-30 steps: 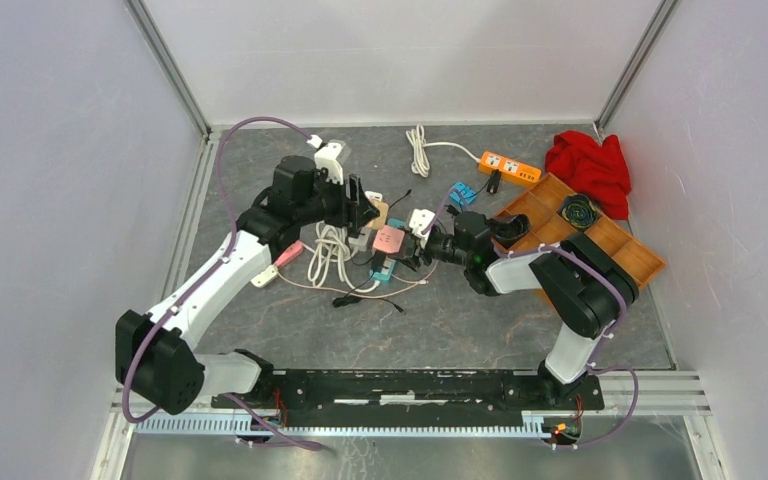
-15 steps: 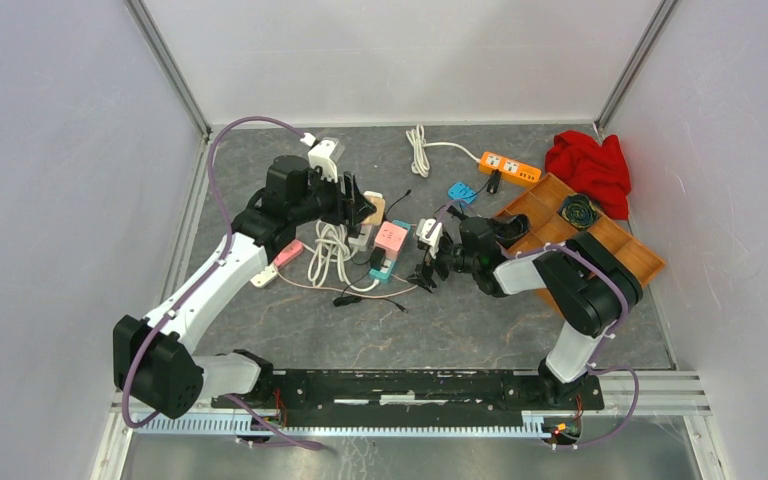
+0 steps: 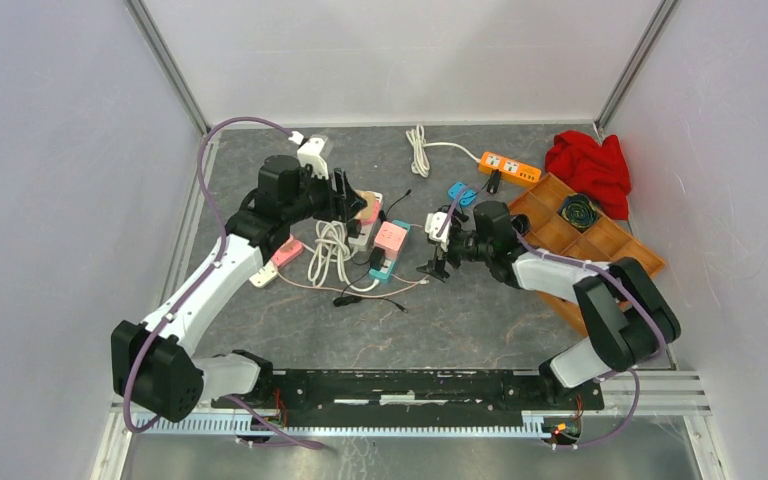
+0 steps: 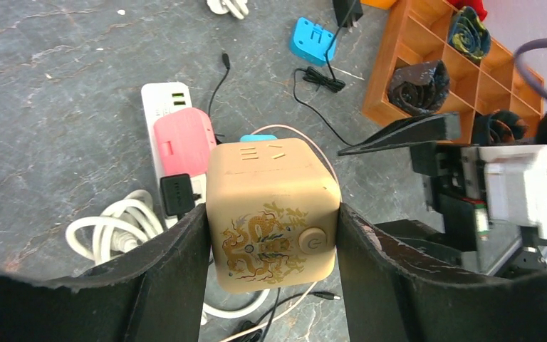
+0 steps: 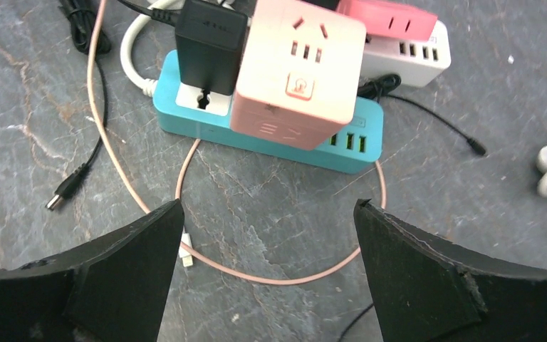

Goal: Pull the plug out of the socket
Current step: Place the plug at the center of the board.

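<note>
My left gripper [image 4: 272, 217] is shut on a tan cube plug [image 4: 271, 185] printed with a gold dragon, one finger against each side; it hangs above the cables. In the top view the left gripper [image 3: 358, 207] holds the tan cube plug [image 3: 367, 209] up and left of the pink cube socket [image 3: 390, 238]. That pink cube socket [image 5: 299, 71] sits in a teal power strip [image 5: 356, 146] beside a black adapter [image 5: 210, 35]. My right gripper [image 5: 267, 206] stands wide open over bare table, a little short of the strip, holding nothing. The right gripper [image 3: 438, 245] lies right of the cube.
A white strip carrying a pink plug [image 4: 181, 139] and a coiled white cable [image 3: 330, 250] lie under the left arm. A thin pink cable [image 5: 285, 278] loops below the right jaws. The orange strip [image 3: 508, 167], red cloth [image 3: 590, 165] and wooden tray [image 3: 600, 235] are at the right.
The right gripper opened, let go of the pink cube and drew back to the right. The left gripper held the tan cube about where it was, apart from the pink cube.
</note>
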Controlling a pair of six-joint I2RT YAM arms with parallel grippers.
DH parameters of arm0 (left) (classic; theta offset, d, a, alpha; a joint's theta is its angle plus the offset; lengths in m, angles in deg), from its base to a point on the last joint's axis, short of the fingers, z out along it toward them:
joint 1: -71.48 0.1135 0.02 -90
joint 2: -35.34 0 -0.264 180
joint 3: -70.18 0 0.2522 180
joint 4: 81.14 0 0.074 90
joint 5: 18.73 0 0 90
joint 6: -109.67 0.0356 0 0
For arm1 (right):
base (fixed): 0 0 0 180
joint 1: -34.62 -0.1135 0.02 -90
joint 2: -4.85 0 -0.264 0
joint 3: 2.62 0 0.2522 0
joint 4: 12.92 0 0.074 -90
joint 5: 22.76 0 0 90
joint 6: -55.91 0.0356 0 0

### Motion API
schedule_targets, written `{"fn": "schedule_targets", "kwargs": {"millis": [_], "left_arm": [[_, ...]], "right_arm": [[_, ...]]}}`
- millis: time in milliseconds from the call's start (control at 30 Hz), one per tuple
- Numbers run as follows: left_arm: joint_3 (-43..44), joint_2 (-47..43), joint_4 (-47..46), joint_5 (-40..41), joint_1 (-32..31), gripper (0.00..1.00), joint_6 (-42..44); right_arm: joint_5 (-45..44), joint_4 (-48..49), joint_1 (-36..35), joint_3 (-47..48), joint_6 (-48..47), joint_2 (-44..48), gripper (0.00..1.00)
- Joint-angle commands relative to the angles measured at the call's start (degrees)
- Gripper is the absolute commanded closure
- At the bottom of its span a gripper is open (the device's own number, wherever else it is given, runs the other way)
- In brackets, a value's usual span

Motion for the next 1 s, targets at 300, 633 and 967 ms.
{"fn": "schedule_targets", "kwargs": {"millis": [300, 633, 967], "left_arm": [[2.18, 1.79, -4.69, 2.33, 7.07, 0.98, 3.39], [10.47, 13.61, -6.83, 0.68, 13.98, 0.98, 1.40], [23.47, 29.07, -2.82, -2.03, 22.45, 0.98, 0.14]], "right_arm": [[5.91, -40.50, 1.74, 16.21, -16.28, 19.13, 0.03], [4.20, -30.62, 4.54, 2.67, -20.63, 24.32, 0.02], [2.53, -32.51, 4.54, 3.23, -22.68, 24.24, 0.02]]}}
